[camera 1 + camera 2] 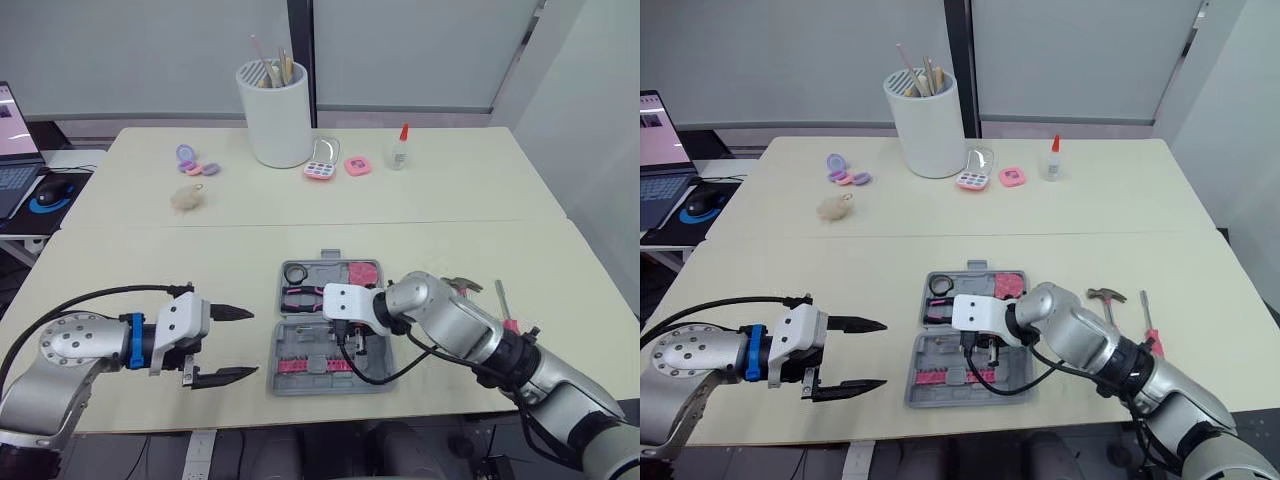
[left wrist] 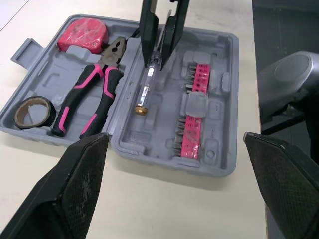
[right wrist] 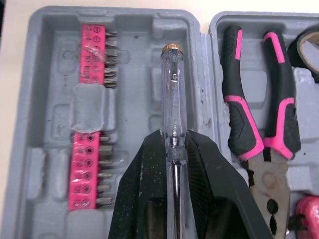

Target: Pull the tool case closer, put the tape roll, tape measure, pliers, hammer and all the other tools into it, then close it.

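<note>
The grey tool case [image 1: 300, 384] lies open near the table's front edge. Its far half holds the tape roll [image 2: 32, 110], the pink-handled pliers [image 2: 92, 89] and the pink tape measure [image 2: 82, 34]. Pink bit strips [image 2: 192, 114] sit in the near half. My right gripper [image 3: 174, 137] is shut on a clear test screwdriver [image 3: 172, 89], held over the near half next to the hinge. My left gripper [image 1: 240, 344] stands open left of the case, nothing in it. The hammer [image 1: 1103, 297] and a red-handled screwdriver [image 1: 1148, 325] lie on the table right of the case.
A white bucket [image 1: 275, 115] of sticks stands at the back centre. Near it are pink cases [image 1: 322, 160], a glue bottle [image 1: 400, 148], purple compacts [image 1: 192, 160] and a fluffy ball [image 1: 187, 198]. A laptop [image 1: 15, 150] and a mouse [image 1: 52, 190] sit off the table's left.
</note>
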{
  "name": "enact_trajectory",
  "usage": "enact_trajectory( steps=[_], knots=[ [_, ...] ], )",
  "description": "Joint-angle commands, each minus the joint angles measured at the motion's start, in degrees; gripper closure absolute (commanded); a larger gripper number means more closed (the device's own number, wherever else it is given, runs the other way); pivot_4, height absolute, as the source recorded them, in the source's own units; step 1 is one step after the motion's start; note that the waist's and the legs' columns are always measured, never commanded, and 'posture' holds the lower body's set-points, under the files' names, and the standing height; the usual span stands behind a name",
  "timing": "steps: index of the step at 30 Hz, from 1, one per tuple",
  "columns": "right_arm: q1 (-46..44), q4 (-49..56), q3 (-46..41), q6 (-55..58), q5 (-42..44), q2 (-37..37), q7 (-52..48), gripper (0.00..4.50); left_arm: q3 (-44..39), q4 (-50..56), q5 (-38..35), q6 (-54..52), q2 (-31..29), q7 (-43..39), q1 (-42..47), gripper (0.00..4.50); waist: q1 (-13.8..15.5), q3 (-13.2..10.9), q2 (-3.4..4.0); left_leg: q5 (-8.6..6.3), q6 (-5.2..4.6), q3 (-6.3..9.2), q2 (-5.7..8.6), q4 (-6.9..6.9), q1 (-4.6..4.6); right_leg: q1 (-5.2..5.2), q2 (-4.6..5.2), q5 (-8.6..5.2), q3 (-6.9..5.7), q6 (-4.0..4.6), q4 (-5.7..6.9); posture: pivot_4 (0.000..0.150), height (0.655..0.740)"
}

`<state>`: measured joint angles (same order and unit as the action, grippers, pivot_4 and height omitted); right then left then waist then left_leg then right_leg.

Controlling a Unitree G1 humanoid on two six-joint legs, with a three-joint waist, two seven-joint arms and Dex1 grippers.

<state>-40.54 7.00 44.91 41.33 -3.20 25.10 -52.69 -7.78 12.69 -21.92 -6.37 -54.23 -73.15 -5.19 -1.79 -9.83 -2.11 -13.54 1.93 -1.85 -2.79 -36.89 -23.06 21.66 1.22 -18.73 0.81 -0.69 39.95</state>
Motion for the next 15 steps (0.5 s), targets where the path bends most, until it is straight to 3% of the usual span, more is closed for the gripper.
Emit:
enact_trajectory(
  steps=[1,15],
  knots=[
    [-1.23,-0.98,-0.75,-1.87,-1.13,-1.94,-0.08,4.19,-0.92,-0.33,0.68,1.99,-0.19,0.1,-0.11,0.0,0.0,0.0,0.0,0.0,0.0,0.0,0.0,0.0,0.0,0.0,0.0,0.0,0.0,0.0,0.0,0.15,0.7366],
    [-1.43,-5.19,-0.35,-4.42,-4.51,-5.22,-1.1,4.19,-0.82,0.05,0.28,2.38,0.6,1.03,0.03,0.0,0.0,0.0,0.0,0.0,0.0,0.0,-0.01,0.0,-0.02,0.03,0.03,0.0,-0.01,0.0,0.03,0.15,0.7366]
  ],
)
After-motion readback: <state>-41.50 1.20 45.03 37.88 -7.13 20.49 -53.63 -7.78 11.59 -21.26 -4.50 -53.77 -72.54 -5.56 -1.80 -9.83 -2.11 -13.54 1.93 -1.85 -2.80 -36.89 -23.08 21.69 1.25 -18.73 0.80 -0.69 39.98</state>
